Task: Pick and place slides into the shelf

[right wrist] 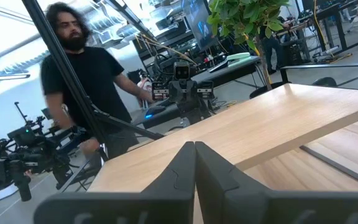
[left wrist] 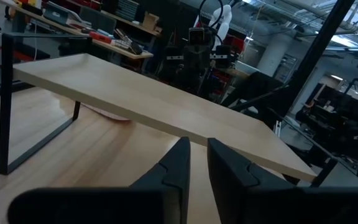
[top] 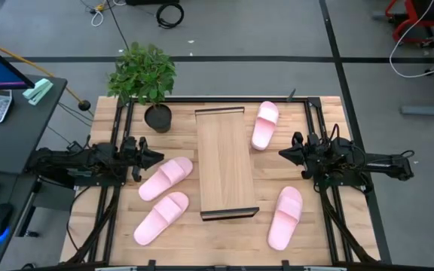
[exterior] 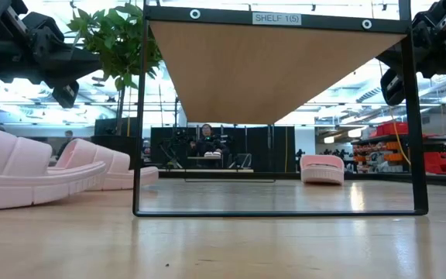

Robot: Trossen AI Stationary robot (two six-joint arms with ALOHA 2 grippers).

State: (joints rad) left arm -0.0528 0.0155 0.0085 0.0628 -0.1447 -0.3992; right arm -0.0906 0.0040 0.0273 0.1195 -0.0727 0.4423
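Observation:
The shelf (top: 227,162) stands mid-table on black end rails, its board raised off the tabletop (exterior: 277,70). Four pale pink slides lie flat on their soles: two left of the shelf (top: 166,178) (top: 161,217), one at its far right (top: 264,124), one at its near right (top: 285,217). My left gripper (top: 159,156) hovers left of the shelf above the table, its fingers a narrow gap apart (left wrist: 197,152). My right gripper (top: 282,153) hovers right of the shelf, shut and empty (right wrist: 194,152). Both point at the shelf's long sides.
A potted plant (top: 143,75) stands at the table's far left corner, close to the shelf's far end. A person (right wrist: 79,74) is in the room beyond the table's left side. Bare tabletop (top: 224,241) lies along the near edge.

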